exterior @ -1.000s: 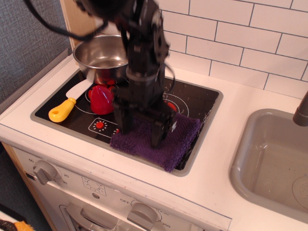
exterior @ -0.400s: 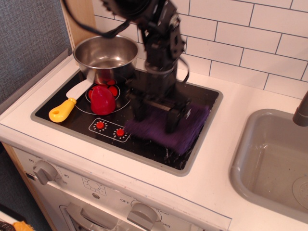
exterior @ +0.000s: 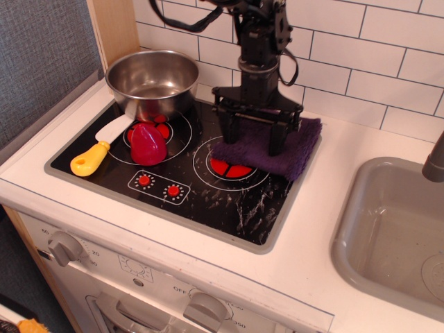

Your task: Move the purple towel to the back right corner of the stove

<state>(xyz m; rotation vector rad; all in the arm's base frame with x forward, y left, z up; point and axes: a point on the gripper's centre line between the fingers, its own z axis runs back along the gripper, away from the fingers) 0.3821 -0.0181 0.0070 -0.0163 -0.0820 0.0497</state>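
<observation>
The purple towel (exterior: 291, 156) lies at the back right of the black stove (exterior: 229, 201), its right edge over the grey rim and its front edge covering part of the right burner ring (exterior: 229, 168). My gripper (exterior: 253, 141) reaches down from above with its two black fingers spread wide and pressed onto the towel's top. The fingers (exterior: 276, 135) stand apart across the cloth and do not pinch it.
A steel pot (exterior: 152, 83) stands at the stove's back left. A red toy pepper (exterior: 147, 143) sits on the left burner. A yellow-handled toy knife (exterior: 97, 150) lies at the left. The grey sink basin (exterior: 395, 236) is to the right. White tiled wall behind.
The gripper has dragged the purple towel from the stove's front right up to the back right, uncovering the front of the cooktop and the right burner.
</observation>
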